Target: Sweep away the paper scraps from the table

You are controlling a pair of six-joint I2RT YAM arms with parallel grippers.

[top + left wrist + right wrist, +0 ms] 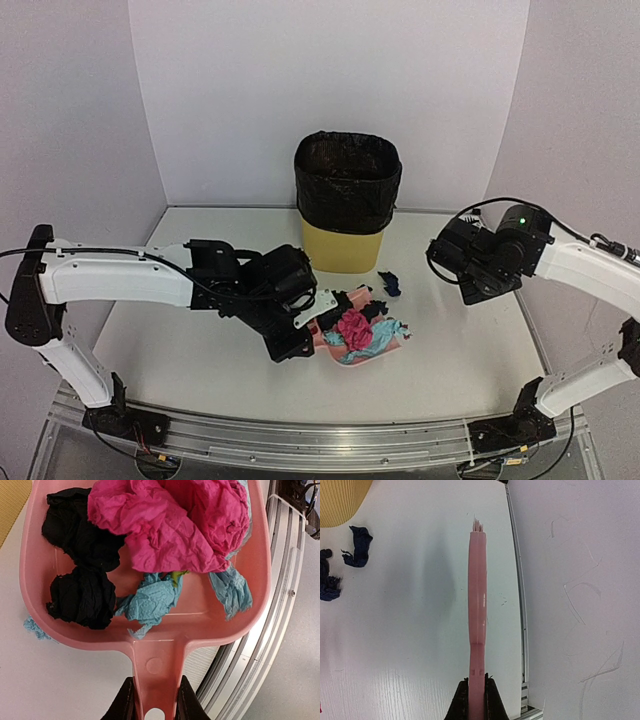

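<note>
Scraps (170,525) mostly in dustpan (195,622), left claw (155,702) clamped on it; right claw (477,700) grips brush (477,605). Next: lift dustpan to the bin, empty it.

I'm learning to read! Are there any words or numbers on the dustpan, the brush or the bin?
None to read: the dustpan, brush and bin show no words, numbers or signs in any view.
</note>
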